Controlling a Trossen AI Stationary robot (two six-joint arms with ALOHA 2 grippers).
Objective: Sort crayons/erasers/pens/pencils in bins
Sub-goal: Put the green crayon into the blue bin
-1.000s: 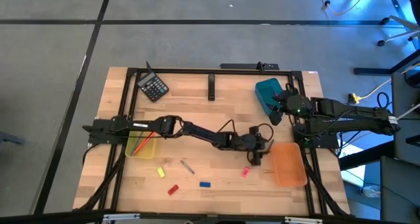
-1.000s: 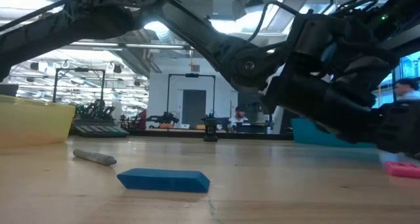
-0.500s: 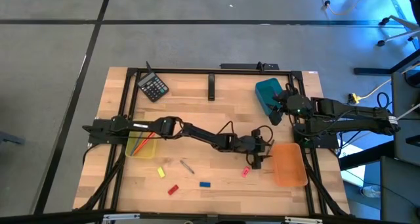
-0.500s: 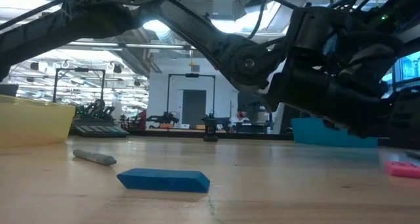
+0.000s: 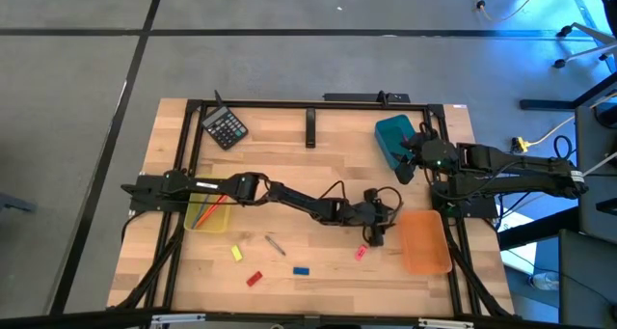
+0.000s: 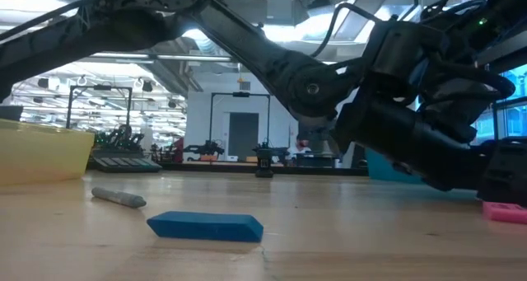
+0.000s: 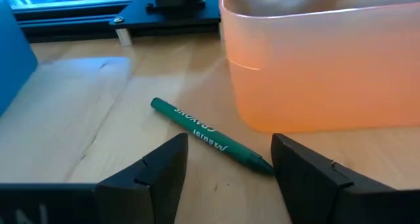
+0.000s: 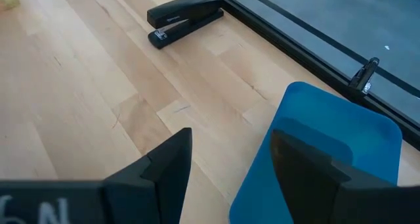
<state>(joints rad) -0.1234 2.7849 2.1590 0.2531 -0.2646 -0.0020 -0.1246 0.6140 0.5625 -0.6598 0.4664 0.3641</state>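
Left hand (image 5: 375,231) reaches across desk (image 5: 289,165) beside orange bin (image 5: 425,241), just above pink eraser (image 5: 361,253); right hand (image 5: 405,163) over teal bin (image 5: 390,136).

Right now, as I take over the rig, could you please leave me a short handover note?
Left gripper: open, empty, low over the green crayon lying beside the translucent orange bin.
Right gripper: open, empty, waiting at the solid teal bin.
Translucent yellow bin holds a few thin sticks.
Still loose on the wooden table: the small yellow eraser, red eraser, blue eraser, pink eraser, a grey stick, and the crayon.
The orange bin looks empty.
Left: all of these.
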